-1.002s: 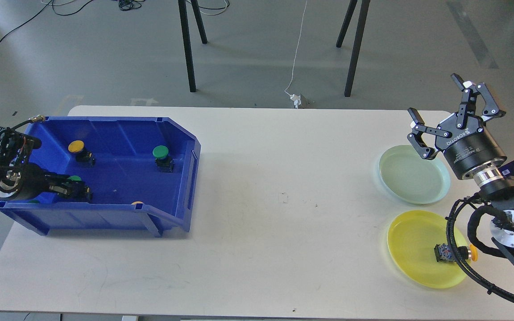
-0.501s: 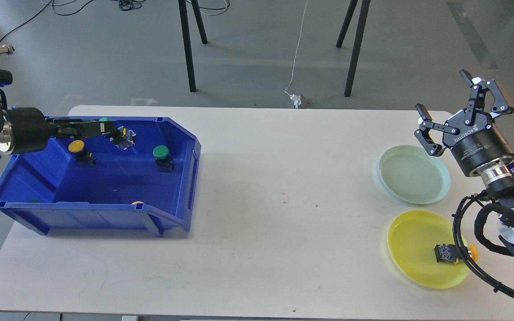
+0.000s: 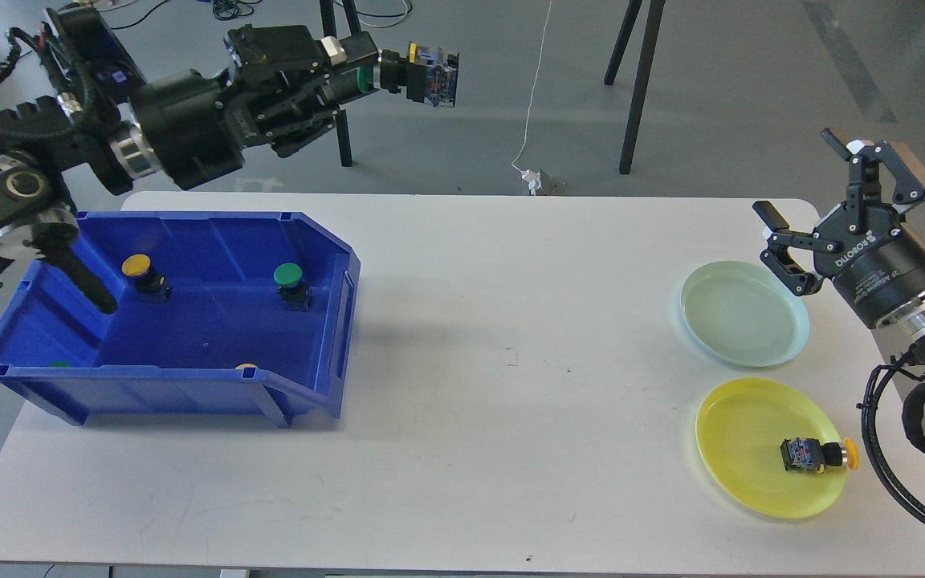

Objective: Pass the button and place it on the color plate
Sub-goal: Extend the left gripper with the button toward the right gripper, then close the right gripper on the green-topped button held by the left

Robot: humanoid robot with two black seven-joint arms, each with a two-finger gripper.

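My left gripper (image 3: 354,76) is shut on a green-capped button (image 3: 410,74) and holds it high in the air, beyond the table's back edge, with its terminal block pointing right. My right gripper (image 3: 796,173) is open and empty, hovering above the far right of the table by the pale green plate (image 3: 743,317). The yellow plate (image 3: 739,433) lies nearer me and carries a yellow button (image 3: 816,456) on its side. The blue bin (image 3: 314,401) at the left holds a yellow button (image 3: 140,269) and a green button (image 3: 290,281).
Two more caps peek over the bin's near wall, one orange-yellow (image 3: 246,367) and one green (image 3: 60,364). The white table (image 3: 511,361) spans between bin and plates. Black stand legs (image 3: 635,88) and a white cable (image 3: 535,104) are on the floor behind.
My left gripper has lifted a green button out of the bin and swung it up and to the right, high above the table. My right gripper has drifted slightly right, still open.
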